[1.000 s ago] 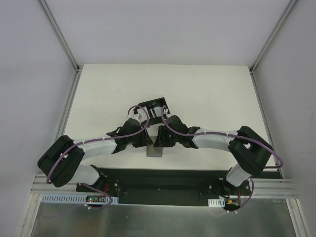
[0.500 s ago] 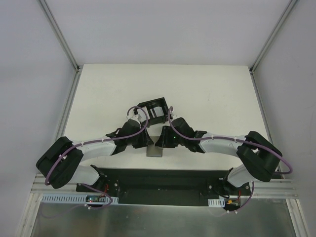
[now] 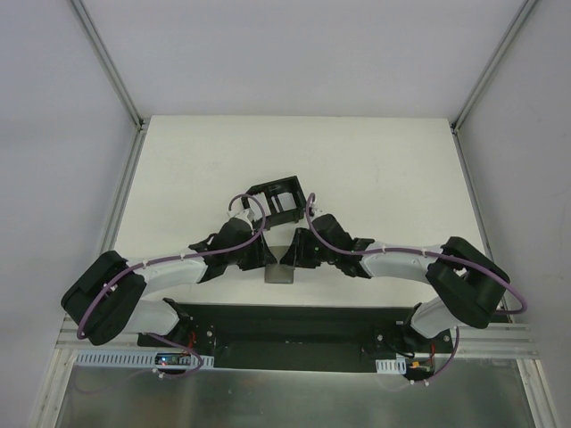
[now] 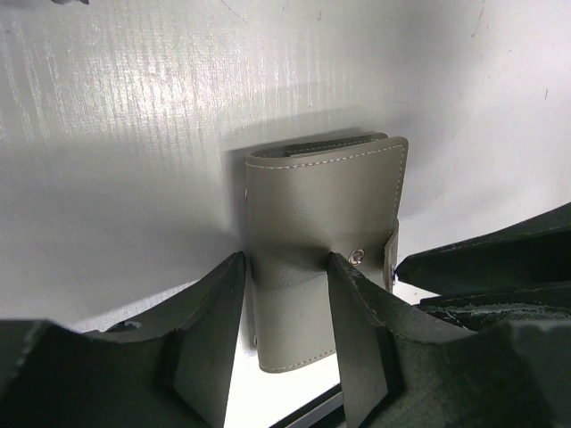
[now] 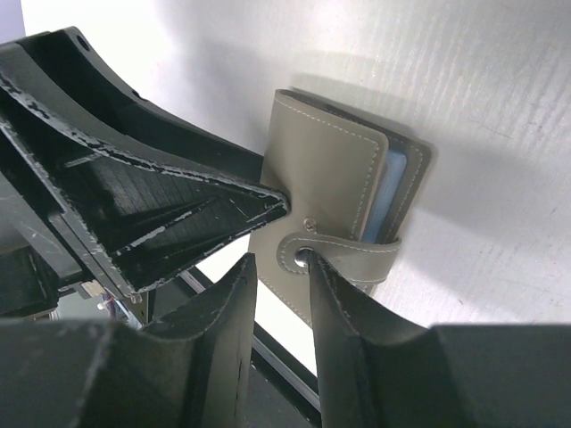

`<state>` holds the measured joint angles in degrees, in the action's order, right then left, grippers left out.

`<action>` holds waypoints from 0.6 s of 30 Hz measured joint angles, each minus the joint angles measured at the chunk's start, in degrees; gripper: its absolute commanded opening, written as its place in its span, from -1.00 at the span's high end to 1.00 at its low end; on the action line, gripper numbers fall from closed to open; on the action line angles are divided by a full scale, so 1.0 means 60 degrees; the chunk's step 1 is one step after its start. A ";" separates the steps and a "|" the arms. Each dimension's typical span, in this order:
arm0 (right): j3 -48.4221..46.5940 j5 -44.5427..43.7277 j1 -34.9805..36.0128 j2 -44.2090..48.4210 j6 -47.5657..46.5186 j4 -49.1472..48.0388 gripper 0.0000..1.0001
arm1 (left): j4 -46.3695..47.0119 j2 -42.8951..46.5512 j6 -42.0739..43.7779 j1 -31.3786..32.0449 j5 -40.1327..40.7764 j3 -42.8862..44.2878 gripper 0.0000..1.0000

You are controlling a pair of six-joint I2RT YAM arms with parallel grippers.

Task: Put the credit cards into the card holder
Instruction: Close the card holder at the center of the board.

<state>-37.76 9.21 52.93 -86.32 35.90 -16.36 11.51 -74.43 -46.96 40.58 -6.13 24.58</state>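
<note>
Both elbows have sunk a little outward, toward the arm bases, since the earlier frame, while the two tools stayed at the card holder [image 4: 317,201]. It is at the near edge of the bench [image 3: 196,169], folded shut, with pale blue showing at its open side. The left tool [image 4: 285,267] has one finger at the holder's side edge and the other over its top face. The right tool [image 5: 281,260] is almost pressed together around the closing tab.

I judge the holder to be light, soft and easy to bend, so it is better held at the folded spine, and the tab only gently.

I count one card holder and one black tray [image 3: 278,196] just behind it. No credit cards are visible outside the holder.
</note>
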 measured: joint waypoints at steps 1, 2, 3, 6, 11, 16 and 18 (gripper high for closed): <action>0.0029 0.0000 -0.0004 0.0000 0.0015 -0.0007 0.35 | -0.0004 0.0000 -0.0004 0.0000 -0.0015 0.0000 0.18; 0.0036 0.0000 -0.0007 0.0000 0.0018 0.0015 0.35 | -0.0004 0.0000 -0.0004 0.0000 -0.0047 0.0000 0.20; 0.0036 0.0000 -0.0018 0.0000 0.0018 0.0004 0.35 | -0.0004 0.0000 -0.0004 0.0000 -0.0073 0.0000 0.21; 0.0036 0.0000 -0.0040 0.0000 0.0022 -0.0022 0.35 | 0.0007 0.0022 -0.0015 0.0000 -0.0171 -0.0040 0.21; 0.0040 -0.0051 -0.0098 0.0000 0.0036 -0.0025 0.35 | 0.0047 0.0062 -0.0011 0.0000 -0.0339 -0.0117 0.23; 0.0095 -0.0146 -0.0189 -0.0036 0.0127 -0.0058 0.35 | 0.0248 -0.0095 -0.0018 0.0007 -0.0543 -0.0142 0.26; 0.0095 -0.0164 -0.0211 -0.0098 0.0160 -0.0087 0.36 | 0.0375 -0.0211 -0.0029 0.0047 -0.0616 -0.0138 0.27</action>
<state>-37.19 8.23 51.66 -86.91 36.86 -16.88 13.76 -75.70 -47.13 40.86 -9.82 23.75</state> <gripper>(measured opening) 0.324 0.373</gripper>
